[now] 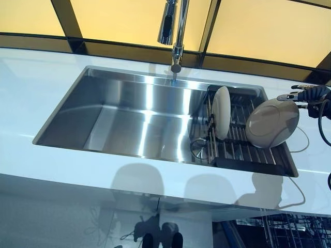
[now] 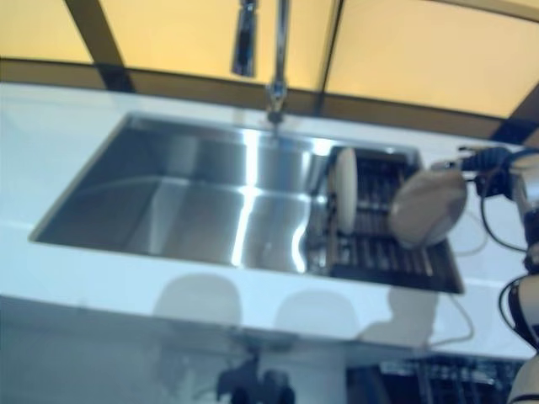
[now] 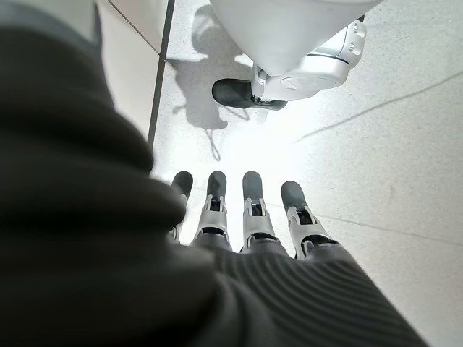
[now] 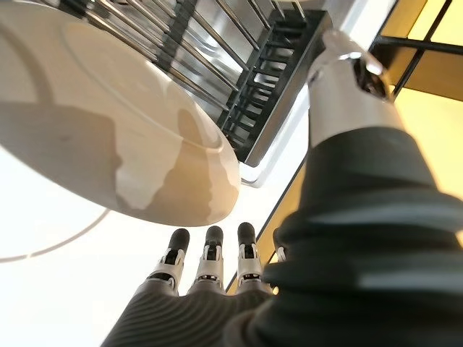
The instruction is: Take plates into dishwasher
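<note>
The right hand (image 1: pixel 309 95) is open beside the edge of one plate (image 1: pixel 272 123), which leans in the drying rack (image 1: pixel 243 150) at the sink's (image 1: pixel 129 119) right end. A second plate (image 1: pixel 221 112) stands upright in the rack. The left hand (image 3: pixel 239 217) hangs idle, fingers straight. Neither plate has reached the dishwasher; both transfers remain.

Plate (image 1: pixel 222 112) upright in rack (image 1: pixel 248 142), inside sink (image 1: pixel 129 116).

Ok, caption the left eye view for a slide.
Right hand reaches for a plate leaning in the sink rack; another plate stands upright in it.
</note>
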Motion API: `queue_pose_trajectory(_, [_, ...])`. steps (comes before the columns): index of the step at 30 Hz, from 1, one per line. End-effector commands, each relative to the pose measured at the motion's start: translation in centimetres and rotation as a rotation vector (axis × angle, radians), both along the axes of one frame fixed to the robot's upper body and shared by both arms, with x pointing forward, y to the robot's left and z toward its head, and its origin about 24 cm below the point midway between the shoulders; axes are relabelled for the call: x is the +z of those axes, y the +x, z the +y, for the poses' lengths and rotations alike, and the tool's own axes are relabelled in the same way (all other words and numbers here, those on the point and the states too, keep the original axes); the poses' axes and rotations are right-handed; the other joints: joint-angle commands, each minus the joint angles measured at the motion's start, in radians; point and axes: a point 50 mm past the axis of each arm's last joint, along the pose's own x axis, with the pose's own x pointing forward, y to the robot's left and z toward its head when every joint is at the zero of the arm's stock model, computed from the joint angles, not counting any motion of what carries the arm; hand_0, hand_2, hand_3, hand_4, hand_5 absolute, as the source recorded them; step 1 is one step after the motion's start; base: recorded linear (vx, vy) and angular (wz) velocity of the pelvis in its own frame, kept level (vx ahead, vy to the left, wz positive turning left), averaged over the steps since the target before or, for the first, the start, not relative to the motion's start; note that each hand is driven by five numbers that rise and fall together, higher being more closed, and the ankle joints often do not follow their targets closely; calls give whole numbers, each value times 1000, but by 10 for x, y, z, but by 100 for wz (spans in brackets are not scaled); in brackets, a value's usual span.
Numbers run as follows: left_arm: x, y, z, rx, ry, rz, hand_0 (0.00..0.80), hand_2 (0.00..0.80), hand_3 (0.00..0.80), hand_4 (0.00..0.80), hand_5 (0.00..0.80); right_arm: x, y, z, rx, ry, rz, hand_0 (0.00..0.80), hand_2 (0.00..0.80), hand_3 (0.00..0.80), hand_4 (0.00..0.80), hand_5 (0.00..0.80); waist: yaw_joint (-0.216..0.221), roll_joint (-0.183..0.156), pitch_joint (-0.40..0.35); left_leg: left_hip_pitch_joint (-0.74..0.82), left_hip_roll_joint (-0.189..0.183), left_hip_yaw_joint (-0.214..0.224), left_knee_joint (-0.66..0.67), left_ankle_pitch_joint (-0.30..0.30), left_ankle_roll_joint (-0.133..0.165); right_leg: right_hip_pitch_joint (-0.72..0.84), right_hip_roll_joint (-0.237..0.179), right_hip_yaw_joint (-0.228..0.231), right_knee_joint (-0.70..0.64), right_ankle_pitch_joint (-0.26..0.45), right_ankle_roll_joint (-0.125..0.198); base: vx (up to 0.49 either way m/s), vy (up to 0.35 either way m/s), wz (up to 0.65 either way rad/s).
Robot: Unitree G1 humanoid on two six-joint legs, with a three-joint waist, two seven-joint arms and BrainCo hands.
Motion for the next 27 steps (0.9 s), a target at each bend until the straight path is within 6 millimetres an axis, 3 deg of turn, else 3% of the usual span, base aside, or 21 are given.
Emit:
queue_pose_trajectory(1, [2, -12, 14, -27, 34, 40, 0, 0, 0, 0, 0, 21, -9, -12, -31, -123, 27, 0, 0, 0, 0, 0, -5, -21, -65, -17, 18, 28, -3, -41, -35, 9, -10, 12, -1, -31, 65, 0, 0, 0])
queue_pose_trajectory(27, [2, -13, 13, -23, 15, 38, 0, 0, 0, 0, 0, -6, -10, -5, 111, -112, 267, 0, 0, 0, 0, 0, -2, -26, -68, -13, 18, 33, -3, -43, -33, 11, -10, 18, -1, -31, 65, 0, 0, 0])
